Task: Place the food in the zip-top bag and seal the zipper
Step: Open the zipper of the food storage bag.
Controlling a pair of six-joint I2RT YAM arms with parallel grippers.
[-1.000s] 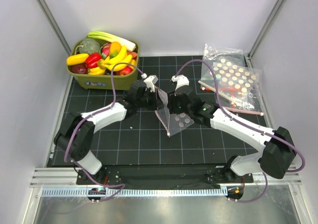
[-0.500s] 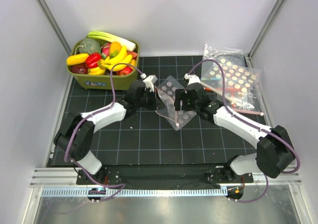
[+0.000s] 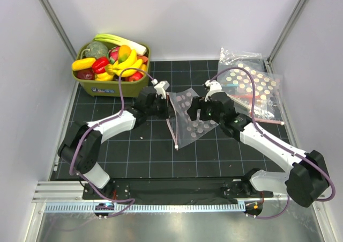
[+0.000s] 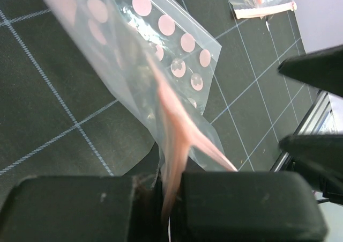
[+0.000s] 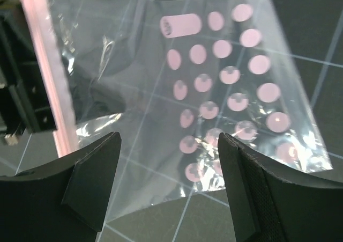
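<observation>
Zip-top bag [image 3: 190, 129] thin, limp, slippery; zipper [image 3: 173, 121] strip stiffer, best taken there. Strip pinched by closed left claw [image 4: 170, 199]; right claw [image 5: 169, 145] spread, empty, at bag's 2 o'clock.

No text, brand or number is legible anywhere; the label [image 3: 105, 90] on the basket [image 3: 131, 86] is too small to read.
</observation>
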